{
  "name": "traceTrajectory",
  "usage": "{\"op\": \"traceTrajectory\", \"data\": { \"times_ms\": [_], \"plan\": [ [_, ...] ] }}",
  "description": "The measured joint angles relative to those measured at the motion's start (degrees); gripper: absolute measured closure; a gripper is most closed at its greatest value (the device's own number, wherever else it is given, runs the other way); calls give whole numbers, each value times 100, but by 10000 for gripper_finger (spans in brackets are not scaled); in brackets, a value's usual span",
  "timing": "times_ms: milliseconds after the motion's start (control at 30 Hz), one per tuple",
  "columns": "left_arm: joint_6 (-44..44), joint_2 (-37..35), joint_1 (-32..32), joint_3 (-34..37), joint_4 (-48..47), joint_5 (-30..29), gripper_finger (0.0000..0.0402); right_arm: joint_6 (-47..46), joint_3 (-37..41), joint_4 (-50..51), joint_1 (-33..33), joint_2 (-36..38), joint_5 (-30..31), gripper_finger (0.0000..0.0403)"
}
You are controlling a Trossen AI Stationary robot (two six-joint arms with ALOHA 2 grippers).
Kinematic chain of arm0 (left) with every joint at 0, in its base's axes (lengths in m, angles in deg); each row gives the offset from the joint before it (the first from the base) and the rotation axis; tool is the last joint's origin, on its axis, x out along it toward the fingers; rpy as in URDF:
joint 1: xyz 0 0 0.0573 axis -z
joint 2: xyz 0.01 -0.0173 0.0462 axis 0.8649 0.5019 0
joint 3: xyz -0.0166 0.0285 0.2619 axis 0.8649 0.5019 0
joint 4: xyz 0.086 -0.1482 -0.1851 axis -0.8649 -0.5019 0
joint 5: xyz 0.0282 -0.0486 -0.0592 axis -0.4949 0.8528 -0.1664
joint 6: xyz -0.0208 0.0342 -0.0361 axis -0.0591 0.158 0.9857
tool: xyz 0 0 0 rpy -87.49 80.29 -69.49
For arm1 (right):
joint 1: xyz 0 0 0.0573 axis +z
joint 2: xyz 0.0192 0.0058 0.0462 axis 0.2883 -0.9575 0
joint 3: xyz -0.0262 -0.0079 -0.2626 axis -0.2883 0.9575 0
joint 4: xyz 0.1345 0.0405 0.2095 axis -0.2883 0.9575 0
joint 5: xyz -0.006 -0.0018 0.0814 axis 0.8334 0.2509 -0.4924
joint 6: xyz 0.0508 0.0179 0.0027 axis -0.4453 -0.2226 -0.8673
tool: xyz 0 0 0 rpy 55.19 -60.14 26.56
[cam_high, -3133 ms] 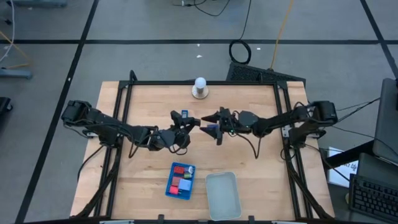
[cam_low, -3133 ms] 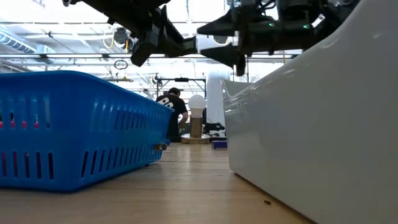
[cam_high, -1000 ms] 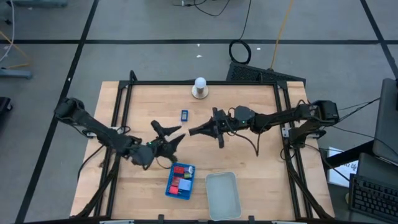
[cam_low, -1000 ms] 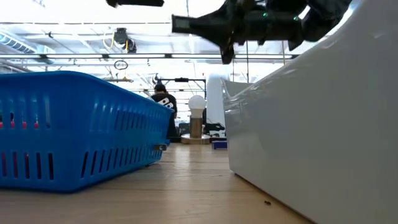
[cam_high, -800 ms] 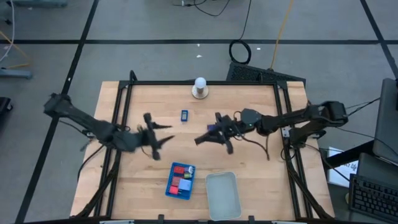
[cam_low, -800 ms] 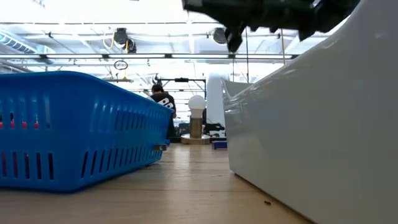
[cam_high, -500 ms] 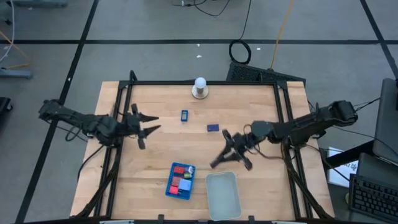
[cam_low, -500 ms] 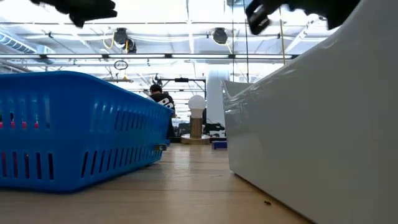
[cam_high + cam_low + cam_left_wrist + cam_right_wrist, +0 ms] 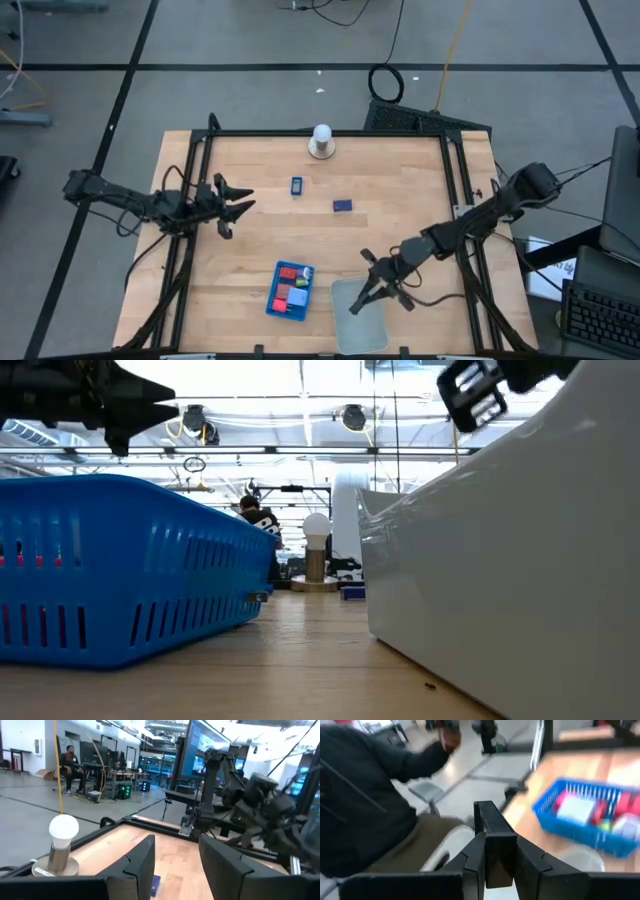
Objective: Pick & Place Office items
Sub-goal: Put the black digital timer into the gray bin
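We've swung our right fingers, clamped on a black piece, over the clear tray; left fingers slightly apart, empty.

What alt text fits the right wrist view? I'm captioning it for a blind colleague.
The right gripper is shut on a black rectangular piece that stands up between its fingers. Beyond it, a blue tray with red and light pieces sits on the wooden table, and a person in dark clothing is at the side.

Blue tray, red office items
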Motion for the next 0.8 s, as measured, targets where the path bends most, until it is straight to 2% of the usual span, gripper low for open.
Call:
{"op": "traceTrajectory", "data": {
  "times_ms": [267,500,800],
  "plan": [
    [179,2,-37,95,-1,-2,225,-198,0,734,50,-307,9,346],
    [161,7,-37,95,19,-2,210,-193,0,747,50,-457,14,345],
    [340,7,-31,95,18,0,198,-178,-2,664,50,-454,-4,305]
  ]
}}
